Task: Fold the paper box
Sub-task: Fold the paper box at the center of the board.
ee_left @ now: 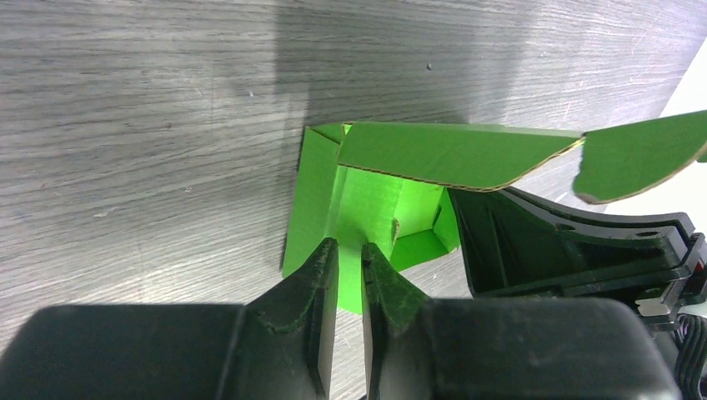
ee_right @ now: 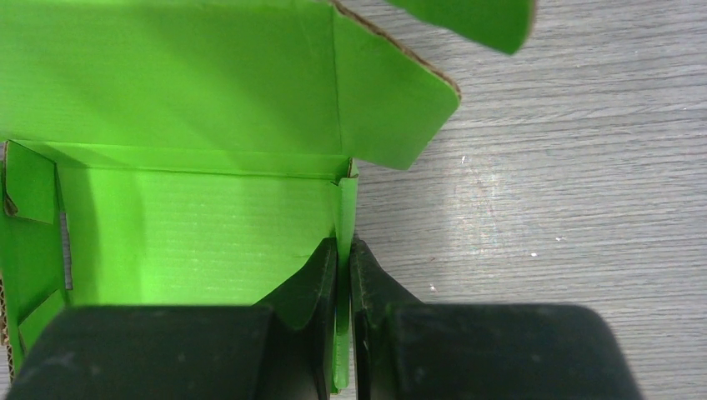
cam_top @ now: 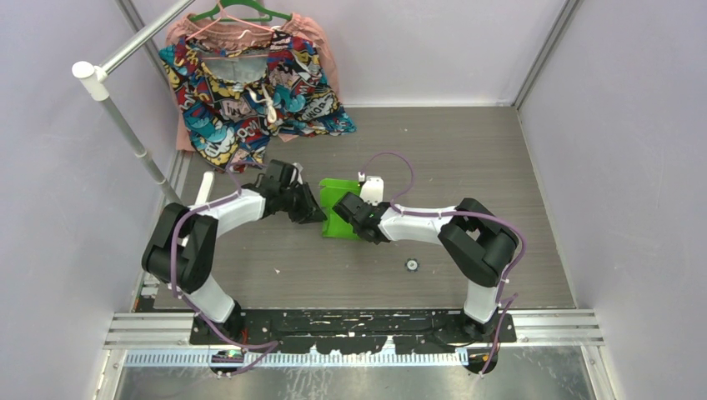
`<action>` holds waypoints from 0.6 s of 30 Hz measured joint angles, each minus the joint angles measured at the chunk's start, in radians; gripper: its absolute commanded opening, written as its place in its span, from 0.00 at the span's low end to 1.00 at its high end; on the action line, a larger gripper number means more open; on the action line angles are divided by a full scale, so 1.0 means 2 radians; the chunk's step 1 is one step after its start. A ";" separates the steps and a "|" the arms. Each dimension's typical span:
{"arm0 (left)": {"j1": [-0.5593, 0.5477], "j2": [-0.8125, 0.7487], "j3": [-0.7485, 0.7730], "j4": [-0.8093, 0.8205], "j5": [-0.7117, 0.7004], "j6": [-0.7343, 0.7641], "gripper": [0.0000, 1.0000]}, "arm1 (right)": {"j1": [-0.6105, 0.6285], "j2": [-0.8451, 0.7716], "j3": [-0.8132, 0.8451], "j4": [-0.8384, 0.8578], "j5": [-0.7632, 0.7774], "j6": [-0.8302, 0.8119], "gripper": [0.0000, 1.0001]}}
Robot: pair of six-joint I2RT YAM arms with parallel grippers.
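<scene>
pinching the paper box (ee_right: 200, 225): right hand (ee_right: 343, 254); left hand (ee_left: 350, 257) not.

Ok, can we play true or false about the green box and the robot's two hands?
1. The paper box is lime green. True.
2. The right gripper pinches a side wall of the box. True.
3. The box is shut, with its lid down. False: it is open, and its flaps stand up.
4. The colourful garment lies on top of the box. False: it is at the far left, apart from the box.
5. The left gripper is far away from the box. False: its fingers are right beside one of the box's walls.
</scene>
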 measured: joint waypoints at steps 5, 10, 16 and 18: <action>-0.008 0.002 0.015 -0.014 -0.010 0.006 0.17 | 0.000 0.000 0.000 0.000 0.000 -0.002 0.01; -0.017 0.002 0.034 -0.036 -0.030 0.017 0.17 | 0.000 0.004 0.004 0.004 -0.002 -0.003 0.01; -0.025 0.010 0.042 -0.046 -0.039 0.022 0.16 | 0.000 0.006 0.006 0.009 -0.004 -0.004 0.01; -0.026 0.013 0.042 -0.046 -0.040 0.022 0.16 | 0.000 0.006 0.006 0.009 -0.004 -0.005 0.01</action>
